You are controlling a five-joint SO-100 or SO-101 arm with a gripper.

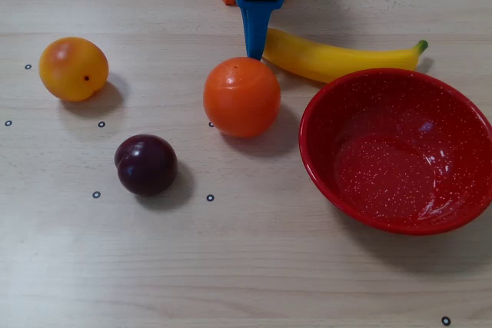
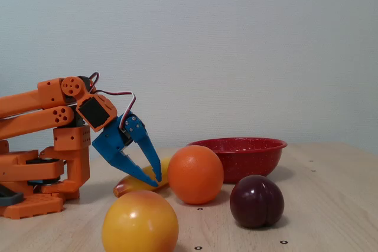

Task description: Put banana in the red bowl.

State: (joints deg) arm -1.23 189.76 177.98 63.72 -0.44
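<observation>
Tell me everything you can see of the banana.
The banana is a long, gently curved yellow toy with a smooth plastic-looking skin and a small green stem tip pointing right in the overhead view. It lies flat on the wooden table, just behind the red bowl, whose rim hides part of its lower edge. Its blunt end is hidden under the blue claw, which is shut in the fixed view. Contact with the orange beside it cannot be told.

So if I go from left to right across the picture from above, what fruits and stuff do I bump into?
Yellow-orange fruit → dark plum → orange → banana → red bowl. The blue gripper sits right above the orange, so I left it out.
</observation>
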